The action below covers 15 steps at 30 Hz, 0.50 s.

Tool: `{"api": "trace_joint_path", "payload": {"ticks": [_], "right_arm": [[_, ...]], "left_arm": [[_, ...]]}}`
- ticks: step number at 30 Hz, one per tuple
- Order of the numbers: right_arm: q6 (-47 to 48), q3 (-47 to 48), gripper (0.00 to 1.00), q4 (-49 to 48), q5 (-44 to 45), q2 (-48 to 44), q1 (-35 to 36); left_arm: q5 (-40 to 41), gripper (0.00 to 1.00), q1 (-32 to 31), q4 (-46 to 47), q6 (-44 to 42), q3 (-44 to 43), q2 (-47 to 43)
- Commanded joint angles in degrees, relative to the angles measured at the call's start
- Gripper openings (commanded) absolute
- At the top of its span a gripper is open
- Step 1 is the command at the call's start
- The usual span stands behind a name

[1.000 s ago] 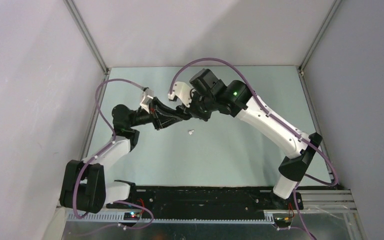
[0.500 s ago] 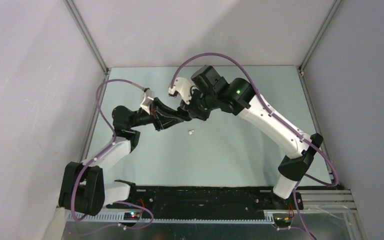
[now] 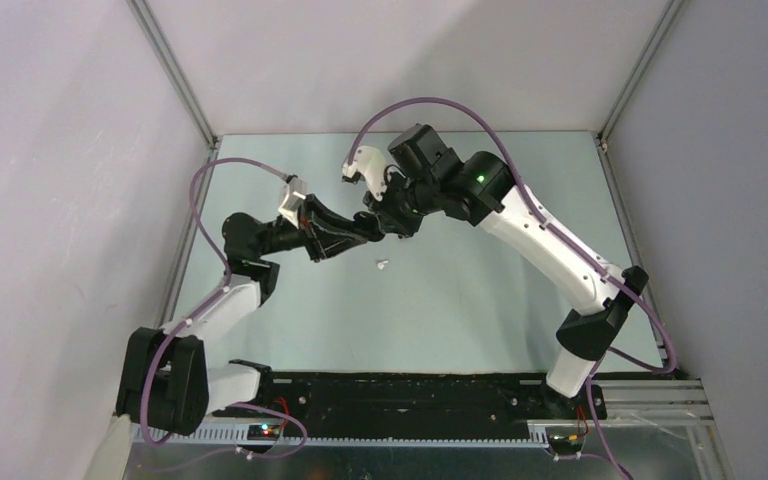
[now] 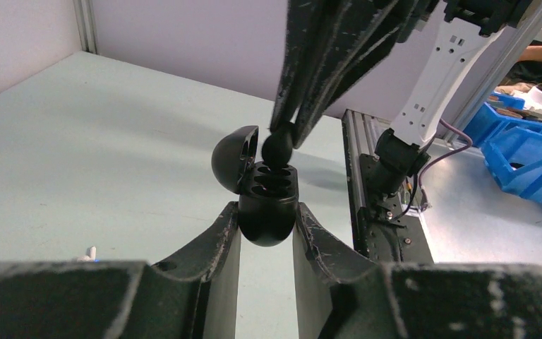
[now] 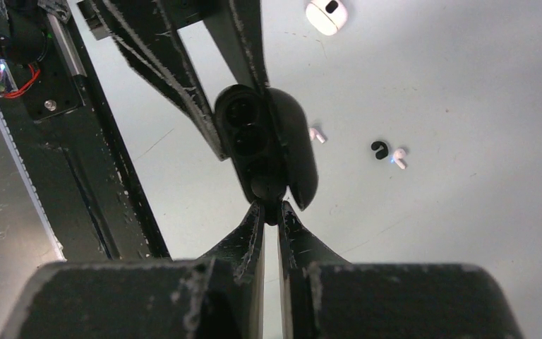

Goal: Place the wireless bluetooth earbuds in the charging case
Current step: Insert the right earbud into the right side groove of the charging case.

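My left gripper (image 4: 267,215) is shut on a black oval case (image 4: 268,205) with its lid open, showing two sockets. My right gripper (image 5: 268,212) is shut on a small black earbud (image 4: 277,147) and holds it right at the case's open top. In the top view both grippers meet above the table, left (image 3: 365,230) and right (image 3: 385,222). The white charging case (image 5: 326,15) lies closed on the table, dark mark up. Two tiny white earbuds (image 5: 316,134) (image 5: 397,157) lie loose on the table. One of them shows in the top view (image 3: 381,265).
A tiny black bit (image 5: 377,150) lies next to one white earbud. The black base rail (image 3: 410,385) runs along the near edge. Grey walls (image 3: 80,200) close the sides and back. Blue bins (image 4: 529,162) stand beyond the rail.
My right arm's wrist has shifted slightly to the right and toward the back. Both grippers stay together over the same spot, still holding the black case and the black earbud.
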<state>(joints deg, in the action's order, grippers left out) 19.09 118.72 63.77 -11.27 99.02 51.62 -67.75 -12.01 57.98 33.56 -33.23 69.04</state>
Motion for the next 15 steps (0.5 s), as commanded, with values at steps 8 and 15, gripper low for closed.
{"api": "trace_joint_path", "payload": {"ticks": [8, 15], "right_arm": [[-0.6, 0.3, 0.00, -4.0, -5.2, -1.2, -0.8], [1.3, -2.6, 0.01, -4.9, -5.5, -2.6, 0.7]], "left_arm": [[-1.5, 0.00, -0.8, 1.1, -0.2, -2.6, -2.5], [-0.6, 0.00, -0.9, 1.7, 1.2, -2.8, -2.3]]}}
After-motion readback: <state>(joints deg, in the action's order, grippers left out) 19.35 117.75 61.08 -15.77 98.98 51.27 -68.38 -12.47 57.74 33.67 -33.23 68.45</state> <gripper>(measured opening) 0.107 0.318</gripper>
